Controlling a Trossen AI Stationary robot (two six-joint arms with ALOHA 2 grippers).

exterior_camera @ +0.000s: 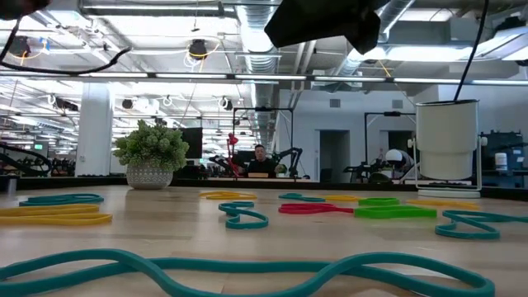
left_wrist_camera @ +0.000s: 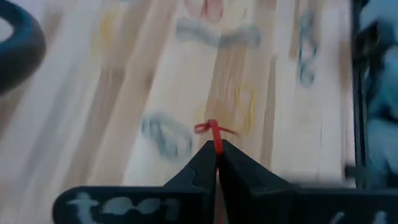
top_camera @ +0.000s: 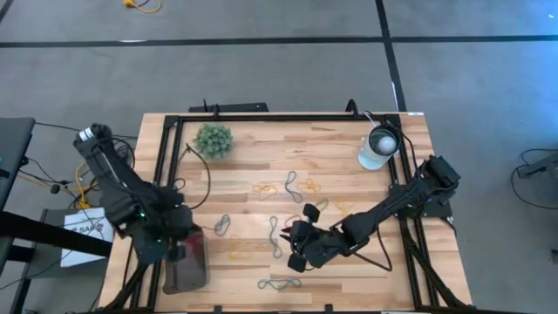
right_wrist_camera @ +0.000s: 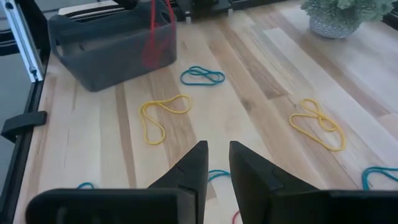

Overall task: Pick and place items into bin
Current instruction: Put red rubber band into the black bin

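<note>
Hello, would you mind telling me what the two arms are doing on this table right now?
The left gripper is shut on a red rubber band and holds it over the dark grey bin at the table's front left corner. The right gripper hovers with its fingers slightly apart above the middle of the table. Many yellow, green and blue-grey bands, such as a yellow band, lie loose on the wood.

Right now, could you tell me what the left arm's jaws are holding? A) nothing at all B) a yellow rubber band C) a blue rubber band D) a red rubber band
D: in the left wrist view a red rubber band sticks out from the shut jaws of the left gripper, and the right wrist view shows it dangling over the grey bin.
</note>
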